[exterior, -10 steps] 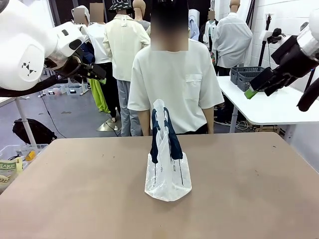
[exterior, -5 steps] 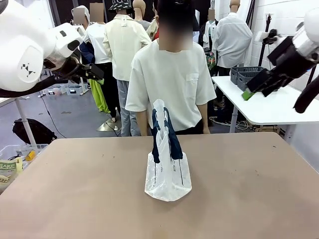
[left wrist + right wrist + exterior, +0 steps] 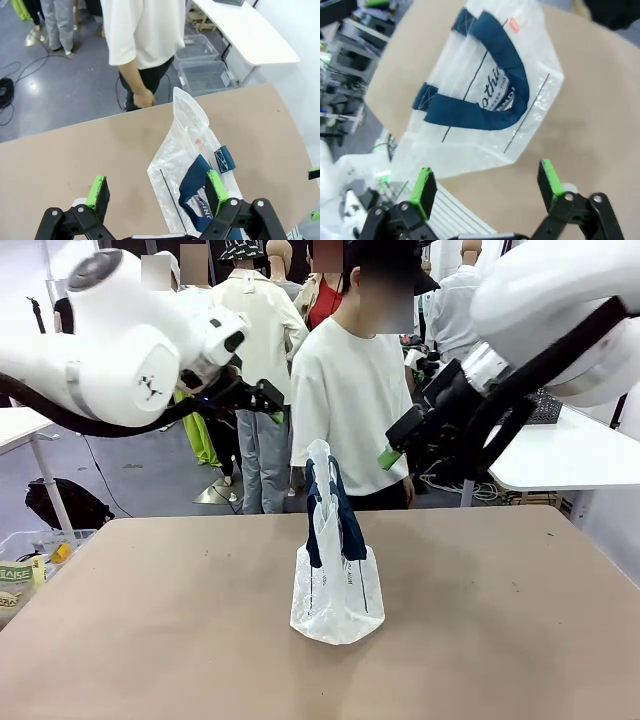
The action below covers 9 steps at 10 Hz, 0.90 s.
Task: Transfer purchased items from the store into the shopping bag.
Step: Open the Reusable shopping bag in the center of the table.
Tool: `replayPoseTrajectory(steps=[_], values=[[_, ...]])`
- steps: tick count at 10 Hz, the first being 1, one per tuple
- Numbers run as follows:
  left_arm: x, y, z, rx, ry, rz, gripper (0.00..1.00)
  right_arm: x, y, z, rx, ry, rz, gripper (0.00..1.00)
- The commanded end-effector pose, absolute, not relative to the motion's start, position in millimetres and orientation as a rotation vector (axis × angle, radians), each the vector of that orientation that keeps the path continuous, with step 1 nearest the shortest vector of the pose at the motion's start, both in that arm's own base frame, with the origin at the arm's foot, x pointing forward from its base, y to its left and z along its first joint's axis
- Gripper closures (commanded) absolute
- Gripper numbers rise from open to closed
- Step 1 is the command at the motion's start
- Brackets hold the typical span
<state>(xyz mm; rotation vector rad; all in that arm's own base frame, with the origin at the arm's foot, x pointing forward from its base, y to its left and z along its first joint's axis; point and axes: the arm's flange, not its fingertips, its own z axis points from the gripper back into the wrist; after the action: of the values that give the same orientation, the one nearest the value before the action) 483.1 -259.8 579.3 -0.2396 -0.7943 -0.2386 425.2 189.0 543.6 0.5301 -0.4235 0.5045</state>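
Observation:
The shopping bag [image 3: 336,585] stands upright in the middle of the brown table [image 3: 150,640], whitish and crinkly, with its navy handles [image 3: 347,520] hanging down its sides. My left gripper [image 3: 268,403] hangs high above and behind the bag. In the left wrist view it is open [image 3: 156,189], and the bag [image 3: 185,145] lies below between the green pads [image 3: 98,192]. My right gripper [image 3: 392,447] hovers to the upper right of the bag. It is open [image 3: 486,182] over the bag [image 3: 470,120], with dark lettering showing under a handle. The basket is partly hidden behind my right arm.
A person in a white T-shirt [image 3: 350,390] stands at the table's far edge, one hand [image 3: 143,98] near it. A white side table [image 3: 560,455] stands at the back right with clear crates [image 3: 200,75] below it. A bin of packets [image 3: 22,565] sits low on the left.
Both arms have swung inward from the picture's sides and now hang over the bag. The person has shifted a little to the right. The bag has not moved.

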Motion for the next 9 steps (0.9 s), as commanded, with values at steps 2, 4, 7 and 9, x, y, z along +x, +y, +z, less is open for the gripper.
replayPoseTrajectory(steps=[2,4,7,9], values=[[483.1,-259.8,579.3,-0.24,-0.794,-0.239,0.0,412.9,167.7,552.5,0.484,-0.454,0.523,0.0],[488.2,-290.6,562.7,-0.279,-0.742,-0.227,0.0,425.0,200.1,550.1,0.575,-0.421,0.514,0.0],[491.4,-316.8,544.0,-0.29,-0.661,-0.237,0.0,429.4,244.4,544.3,0.647,-0.365,0.615,0.0],[491.0,-321.1,536.0,-0.294,-0.626,-0.246,0.0,435.3,263.8,523.9,0.602,-0.311,0.611,0.0]])
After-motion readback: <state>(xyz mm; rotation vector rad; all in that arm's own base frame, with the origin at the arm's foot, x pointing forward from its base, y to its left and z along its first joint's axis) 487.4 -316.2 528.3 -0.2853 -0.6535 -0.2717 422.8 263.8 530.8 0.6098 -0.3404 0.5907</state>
